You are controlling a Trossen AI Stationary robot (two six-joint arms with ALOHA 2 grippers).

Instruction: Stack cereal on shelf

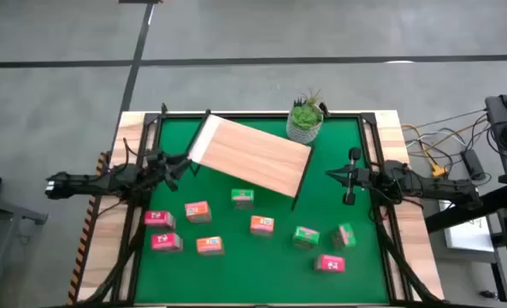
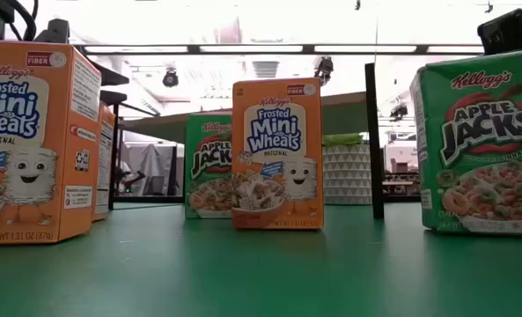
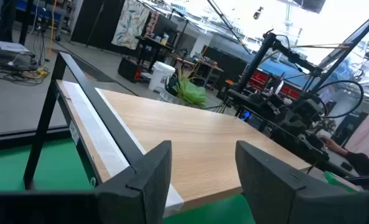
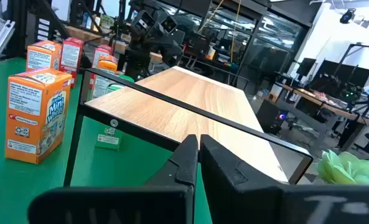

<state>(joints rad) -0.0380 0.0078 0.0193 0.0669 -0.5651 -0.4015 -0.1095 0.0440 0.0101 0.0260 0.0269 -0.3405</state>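
The shelf [image 1: 255, 159] was a flat rectangular board of pale wood grain, with a white strip along one short edge and a thin black frame [image 4: 190, 112] around it. It lay skewed on the green mat [image 1: 236, 265], just past the mat's centre toward twelve o'clock. The mat looked smooth and matte, set on a light-wood table [image 1: 415, 248].

The cereal boxes were small cardboard cuboids with glossy printed faces. From above, they were scattered across the mat's six o'clock half: a green box [image 1: 242, 198] just beside the shelf's near edge, pink-red boxes [image 1: 160, 219] toward eight o'clock, orange boxes [image 1: 262, 224] near the middle, and more green ones [image 1: 305, 237] toward five o'clock. In the low view, an orange Frosted Mini-Wheats box [image 2: 276, 153] stood upright, with a green Apple Jacks box [image 2: 481, 143] to one side.

A potted plant [image 1: 305, 117] with spiky leaves in a white patterned pot sat at the shelf's two o'clock corner.

My left gripper [image 1: 187, 162] reached in from nine o'clock, its blocky dark fingers [image 3: 152, 180] parted and holding nothing, just beside the shelf's white edge. My right gripper [image 1: 332, 174] stretched in level from three o'clock, its fingers [image 4: 185, 163] pressed together and empty, pointing at the shelf's other end, slightly apart from it.
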